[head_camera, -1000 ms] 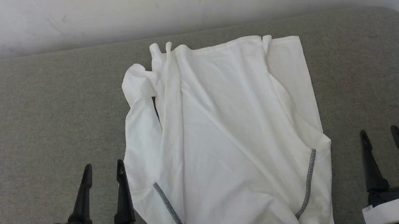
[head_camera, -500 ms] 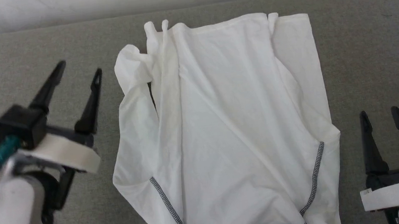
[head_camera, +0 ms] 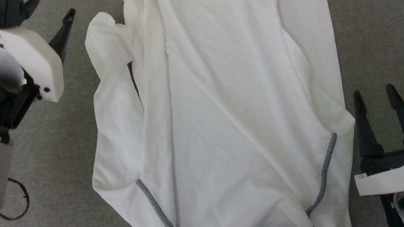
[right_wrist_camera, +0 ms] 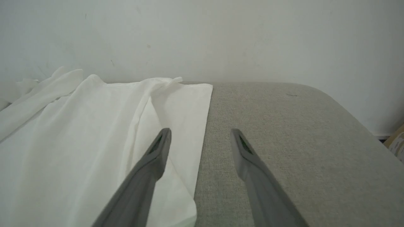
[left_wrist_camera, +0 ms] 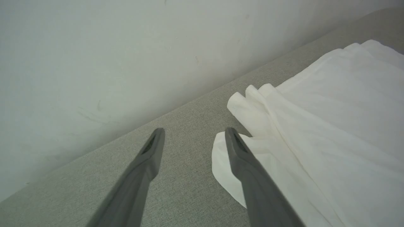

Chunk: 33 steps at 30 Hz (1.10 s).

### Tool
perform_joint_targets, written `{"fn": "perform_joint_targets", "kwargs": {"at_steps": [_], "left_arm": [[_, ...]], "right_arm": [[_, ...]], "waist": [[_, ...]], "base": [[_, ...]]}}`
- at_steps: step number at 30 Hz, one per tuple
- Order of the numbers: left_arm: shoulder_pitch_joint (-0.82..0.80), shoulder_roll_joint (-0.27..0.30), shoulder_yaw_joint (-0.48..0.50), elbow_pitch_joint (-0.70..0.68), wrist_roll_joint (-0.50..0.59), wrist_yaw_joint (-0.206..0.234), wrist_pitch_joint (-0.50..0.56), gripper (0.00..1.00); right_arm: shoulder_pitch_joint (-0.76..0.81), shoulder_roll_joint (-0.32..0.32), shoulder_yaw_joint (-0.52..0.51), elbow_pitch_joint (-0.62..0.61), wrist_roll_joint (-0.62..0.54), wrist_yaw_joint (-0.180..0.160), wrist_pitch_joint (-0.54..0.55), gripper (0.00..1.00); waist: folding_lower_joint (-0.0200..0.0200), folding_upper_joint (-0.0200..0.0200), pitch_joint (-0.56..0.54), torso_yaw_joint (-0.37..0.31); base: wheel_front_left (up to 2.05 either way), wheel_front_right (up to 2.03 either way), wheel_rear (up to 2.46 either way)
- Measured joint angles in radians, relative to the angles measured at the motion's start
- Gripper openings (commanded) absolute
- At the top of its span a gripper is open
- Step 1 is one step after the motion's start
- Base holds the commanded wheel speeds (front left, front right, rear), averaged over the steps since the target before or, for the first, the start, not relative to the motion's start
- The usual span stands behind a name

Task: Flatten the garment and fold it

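- The left gripper [left_wrist_camera: 194, 130] was at the far left, its two dark fingers spread wide with nothing between them.
- In the left wrist view its right finger [left_wrist_camera: 249, 176] lay across a rounded fold at the shirt's [head_camera: 223, 108] left edge. Whether it touched the cloth could not be told.
- Its left finger pointed over the bare grey cushion [head_camera: 380, 21].
- The right gripper [head_camera: 373, 89] was at the near right, also wide open and holding nothing.
- It stood just beside the shirt's right edge. In the right wrist view one finger was over the cloth and the other was over bare cushion.
- The pale casing of the left arm [head_camera: 17, 53] rose along the left side, with a small green light at its far end.
- A thin black loop of cable [head_camera: 21, 202] showed beside that arm, near the lower left.
- The white shirt lay spread down the middle of the cushion, between the two grippers.
- Its straight hem was at the far end, and two grey stitched seams [head_camera: 326, 170] angled inward at the near end.
- Long creases ran down the shirt. The left side was bunched, with a flap [head_camera: 107, 37] folded over at the far left.
- The right side lay flatter, with a straight edge.
- A plain pale wall [left_wrist_camera: 126, 47] stood along the far edge of the cushion, close behind the hem.
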Motion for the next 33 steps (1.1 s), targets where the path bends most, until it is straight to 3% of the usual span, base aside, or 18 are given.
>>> {"fn": "perform_joint_targets", "kwargs": {"at_steps": [6, 27, 28, 29, 33], "left_arm": [[-0.053, 0.007, -0.022, 0.055, -0.102, -0.001, 0.063, 1.00], [-0.078, 0.021, -0.044, 0.100, -0.221, -0.001, 0.219, 1.00], [-0.082, 0.025, -0.046, 0.097, -0.222, -0.001, 0.221, 0.42], [-0.085, 0.027, -0.048, 0.094, -0.222, -0.001, 0.221, 0.00], [-0.087, 0.029, -0.058, 0.081, -0.232, -0.001, 0.218, 0.00]], "right_arm": [[-0.010, 0.000, 0.005, 0.000, -0.010, 0.000, 0.003, 1.00], [-0.045, 0.000, 0.014, -0.004, -0.028, 0.000, 0.036, 1.00], [-0.045, 0.000, 0.014, -0.004, -0.028, 0.000, 0.036, 1.00], [-0.045, 0.000, 0.014, -0.003, -0.028, 0.000, 0.036, 1.00], [-0.046, 0.000, 0.013, 0.000, -0.028, 0.000, 0.036, 1.00]], "waist": [[0.0000, 0.0000, 0.062, -0.022], [-0.0003, 0.0000, 0.147, -0.043], [-0.0003, 0.0000, 0.151, -0.044], [-0.0003, 0.0000, 0.154, -0.045], [-0.0002, 0.0000, 0.160, -0.050]], "base": [[0.00, 0.00, 0.00], [0.00, 0.00, 0.00], [0.00, 0.00, 0.00], [0.00, 0.00, 0.00], [0.00, 0.00, 0.00]]}}
